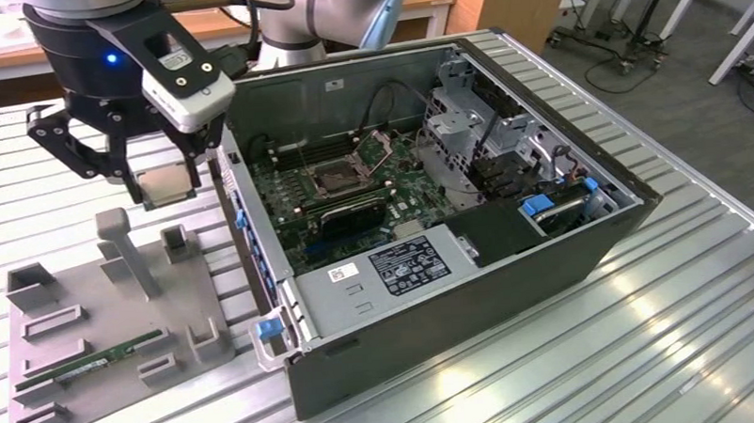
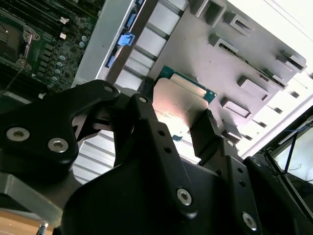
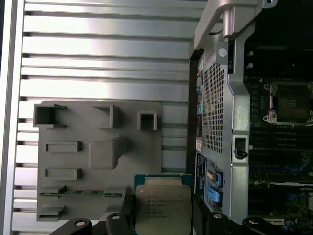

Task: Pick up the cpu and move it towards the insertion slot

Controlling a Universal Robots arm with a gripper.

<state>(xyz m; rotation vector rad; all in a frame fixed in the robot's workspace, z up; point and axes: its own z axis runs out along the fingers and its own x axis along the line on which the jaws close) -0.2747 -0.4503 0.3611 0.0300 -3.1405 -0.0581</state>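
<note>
The gripper (image 1: 163,186) is hanging in the upper left of the exterior view, above the ribbed table (image 1: 681,286) and clear of the grey tray (image 1: 55,350) below it. Its jaws are closing narrowly on the cpu (image 1: 165,184), one finger pressing each opposite edge, so the chip is being carried flat in the air rather than lying in a tray recess. In the first wrist view the cpu (image 3: 163,205) is sitting at the bottom centre of the frame with its silvery face showing between the dark fingers (image 3: 128,214); in the second wrist view the cpu (image 2: 178,105) is showing near the middle, again pinched from both sides.

So the pick-up is looking done. The move is looking only partly done: the slot (image 1: 332,175) is lying inside the open case (image 1: 480,292), right of the gripper in the exterior view, with the case wall standing between them. In the first wrist view the slot (image 3: 289,102) is showing at the right edge, well apart from the chip. A green memory stick (image 1: 106,357) is lying on the tray, untouched.
</note>
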